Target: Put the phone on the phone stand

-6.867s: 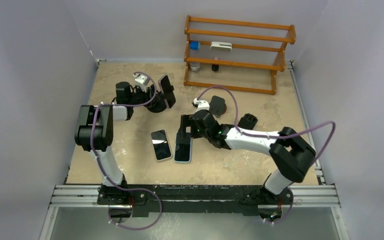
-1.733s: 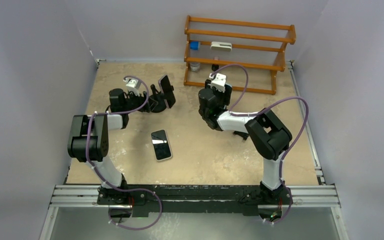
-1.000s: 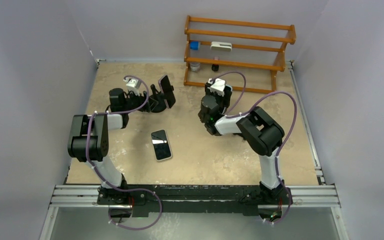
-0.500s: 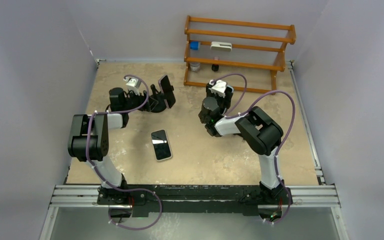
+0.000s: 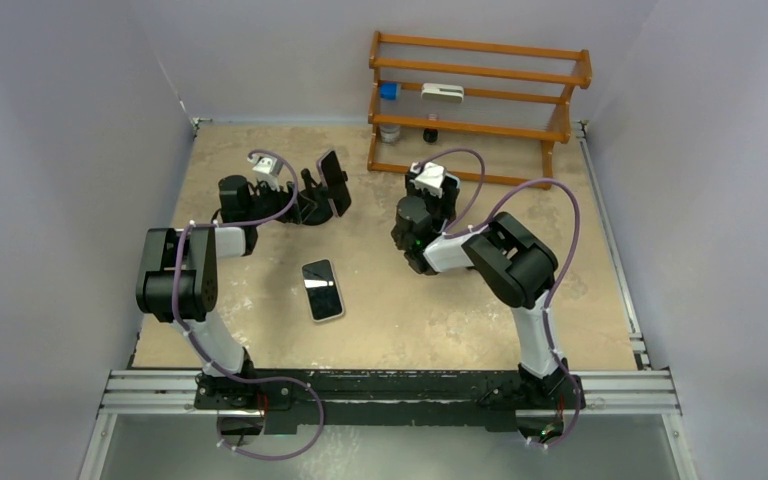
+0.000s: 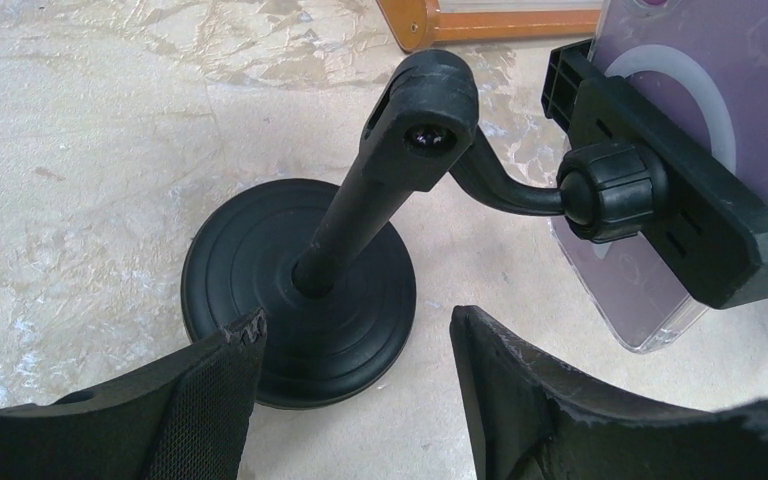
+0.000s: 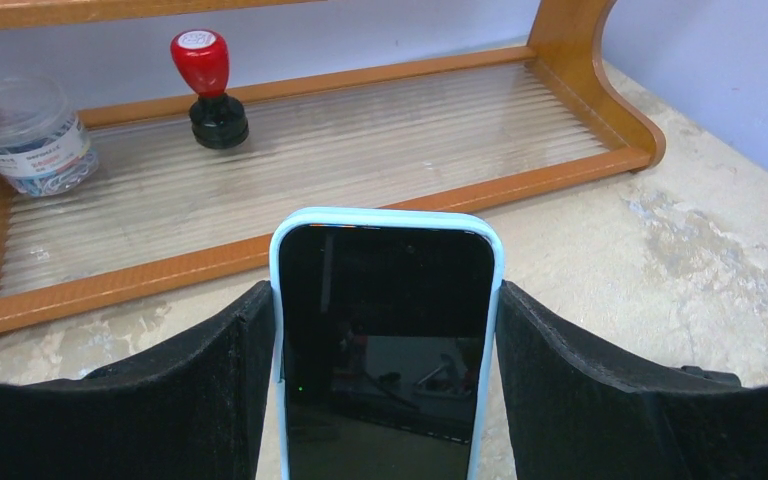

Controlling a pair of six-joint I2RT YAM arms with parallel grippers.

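Note:
My right gripper (image 7: 385, 400) is shut on a light-blue-cased phone (image 7: 384, 330) and holds it upright, screen toward the camera, in front of the wooden shelf. In the top view this gripper (image 5: 418, 215) is at mid-table; any stand under the phone is hidden. My left gripper (image 6: 355, 335) is open and empty, just short of the round base of a black phone stand (image 6: 300, 290). That stand's clamp holds a clear-cased phone (image 6: 675, 120). In the top view the left gripper (image 5: 282, 207) is beside this stand (image 5: 312, 208). Another phone (image 5: 322, 289) lies flat on the table.
A wooden shelf (image 5: 475, 105) stands at the back. On its lower board are a red-topped stamp (image 7: 208, 88) and a clear jar of clips (image 7: 28, 135). Grey walls close in the table on the left, right and back.
The right gripper picked the blue-cased phone up off the table and carried it back toward the shelf, then shifted slightly left. The left gripper drew back a little from the stand.

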